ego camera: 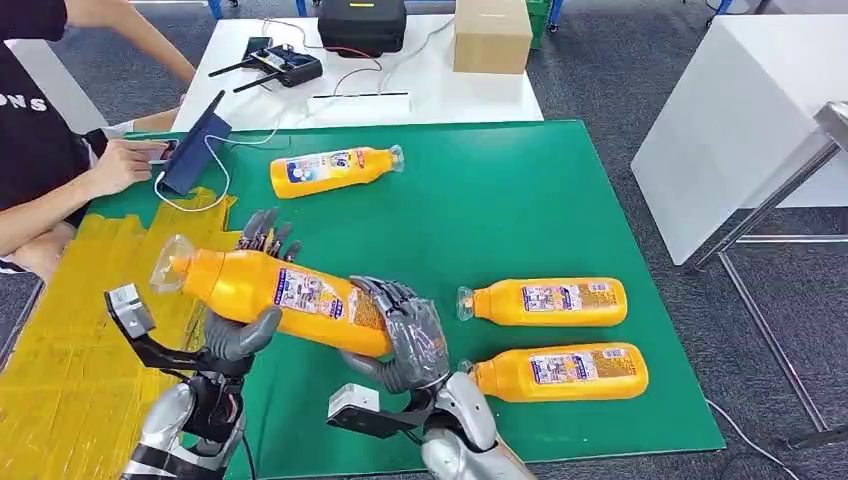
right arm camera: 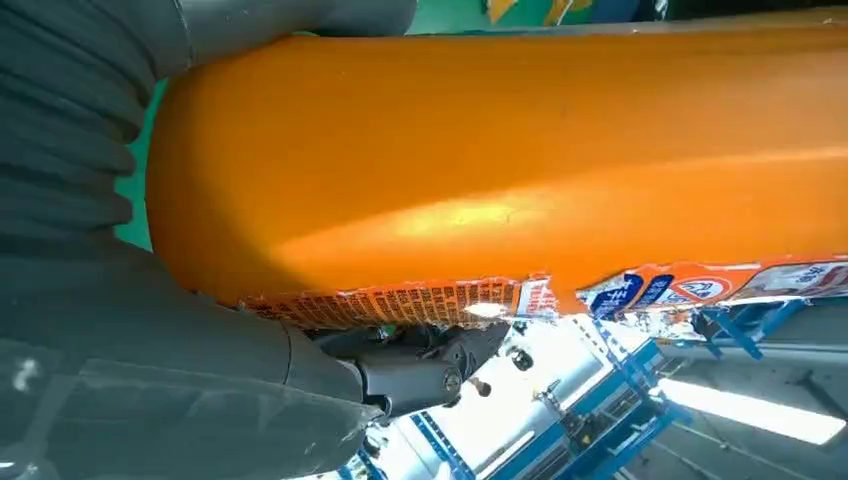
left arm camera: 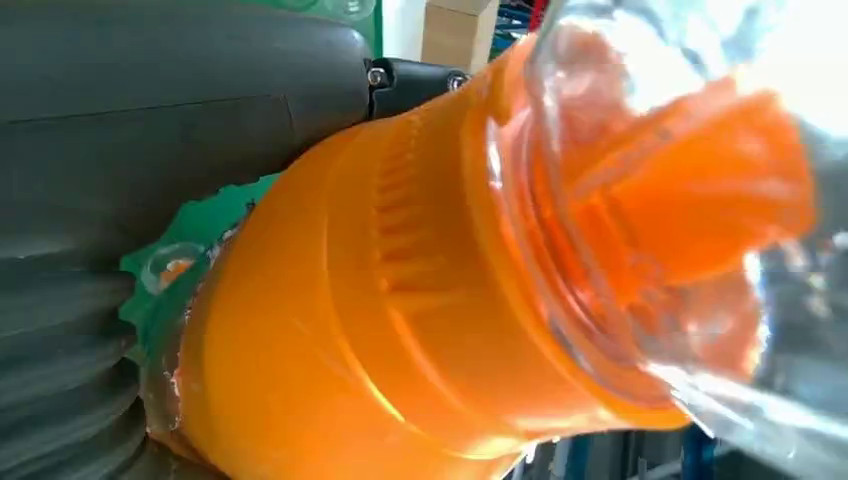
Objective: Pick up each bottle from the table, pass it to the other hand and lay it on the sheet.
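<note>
An orange bottle (ego camera: 280, 290) with a clear cap hangs above the table, over the edge between the green mat (ego camera: 500, 200) and the yellow sheet (ego camera: 60, 340). My left hand (ego camera: 248, 300) cradles its neck end, thumb under it and fingers behind it. My right hand (ego camera: 412, 338) wraps its base end. Up close, the left wrist view shows the bottle's orange shoulder (left arm camera: 400, 300) against my left hand (left arm camera: 150, 150). In the right wrist view the bottle's body (right arm camera: 500, 150) lies in my right hand (right arm camera: 100, 350). Three more orange bottles lie on the mat: one far (ego camera: 335, 170), two on the right (ego camera: 548, 301) (ego camera: 560, 372).
A person (ego camera: 40, 150) sits at the left with a hand at a dark tablet (ego camera: 195, 145) on the mat's far left corner. Behind the mat, a white table (ego camera: 420, 90) carries a cardboard box (ego camera: 492, 35), a black case (ego camera: 362, 25) and a controller (ego camera: 285, 65).
</note>
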Tool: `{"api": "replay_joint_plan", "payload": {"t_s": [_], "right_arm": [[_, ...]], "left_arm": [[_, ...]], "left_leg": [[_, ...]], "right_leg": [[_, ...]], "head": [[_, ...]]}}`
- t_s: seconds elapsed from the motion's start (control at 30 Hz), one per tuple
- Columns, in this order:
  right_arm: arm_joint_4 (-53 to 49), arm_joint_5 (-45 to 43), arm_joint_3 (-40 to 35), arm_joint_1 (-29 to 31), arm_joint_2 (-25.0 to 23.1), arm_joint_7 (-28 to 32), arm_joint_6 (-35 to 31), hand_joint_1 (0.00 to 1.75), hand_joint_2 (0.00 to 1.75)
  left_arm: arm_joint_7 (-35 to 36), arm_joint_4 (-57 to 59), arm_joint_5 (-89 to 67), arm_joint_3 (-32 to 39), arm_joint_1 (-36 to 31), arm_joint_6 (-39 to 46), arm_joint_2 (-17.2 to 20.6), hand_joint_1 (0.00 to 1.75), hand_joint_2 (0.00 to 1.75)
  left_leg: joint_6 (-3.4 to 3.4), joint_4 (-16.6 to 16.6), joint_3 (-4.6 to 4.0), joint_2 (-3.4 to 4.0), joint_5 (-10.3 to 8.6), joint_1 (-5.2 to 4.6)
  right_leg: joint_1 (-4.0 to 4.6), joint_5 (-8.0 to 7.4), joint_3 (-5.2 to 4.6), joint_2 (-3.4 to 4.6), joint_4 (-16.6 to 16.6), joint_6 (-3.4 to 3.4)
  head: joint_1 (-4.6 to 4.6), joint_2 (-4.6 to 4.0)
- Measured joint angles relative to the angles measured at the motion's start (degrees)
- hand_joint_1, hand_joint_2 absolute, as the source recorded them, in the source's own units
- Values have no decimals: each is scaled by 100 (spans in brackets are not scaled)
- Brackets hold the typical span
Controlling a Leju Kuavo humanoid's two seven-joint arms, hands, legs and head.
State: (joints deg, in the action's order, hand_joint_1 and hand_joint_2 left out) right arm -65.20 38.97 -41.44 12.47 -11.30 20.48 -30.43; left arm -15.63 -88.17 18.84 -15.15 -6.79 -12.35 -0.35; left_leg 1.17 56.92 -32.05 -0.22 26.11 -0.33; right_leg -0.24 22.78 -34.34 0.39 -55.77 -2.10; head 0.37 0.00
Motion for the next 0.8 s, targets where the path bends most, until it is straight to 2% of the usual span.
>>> {"api": "replay_joint_plan", "payload": {"t_s": [0.2, 0.23, 0.27, 0.3, 0.8], "right_arm": [[83, -4, -13, 41, -13, -2, 2, 173, 175], [90, -4, -15, 48, -13, -11, 9, 173, 175], [101, -2, -22, 57, -13, -16, 15, 171, 175], [114, -4, -33, 65, -13, -22, 18, 173, 175], [206, -193, -105, 149, -11, -72, 74, 175, 175]], "left_arm": [[0, 0, 2, 0, 0, 0, 4, 0, 175], [0, 0, 11, 0, 0, 0, 4, 16, 175], [0, 0, 39, 0, 0, 0, 4, 150, 175], [0, 0, 66, 0, 0, 2, 4, 175, 175], [-13, 0, 304, -9, -11, 265, -46, 175, 175]], "left_leg": [[0, 0, -1, 0, 0, 0], [0, 0, -1, 0, 0, 0], [0, 0, -1, 1, 0, 0], [0, 0, 0, 1, 0, 0], [0, 0, 0, 1, 0, 0]], "right_leg": [[0, 0, 0, 0, 0, 0], [0, 0, 0, 0, 0, 0], [0, 0, -1, 0, 0, 0], [0, 0, -1, 0, 0, 0], [0, 0, -2, 0, 0, 0]], "head": [[2, 0], [2, 0], [2, 0], [0, 0], [2, 0]]}}
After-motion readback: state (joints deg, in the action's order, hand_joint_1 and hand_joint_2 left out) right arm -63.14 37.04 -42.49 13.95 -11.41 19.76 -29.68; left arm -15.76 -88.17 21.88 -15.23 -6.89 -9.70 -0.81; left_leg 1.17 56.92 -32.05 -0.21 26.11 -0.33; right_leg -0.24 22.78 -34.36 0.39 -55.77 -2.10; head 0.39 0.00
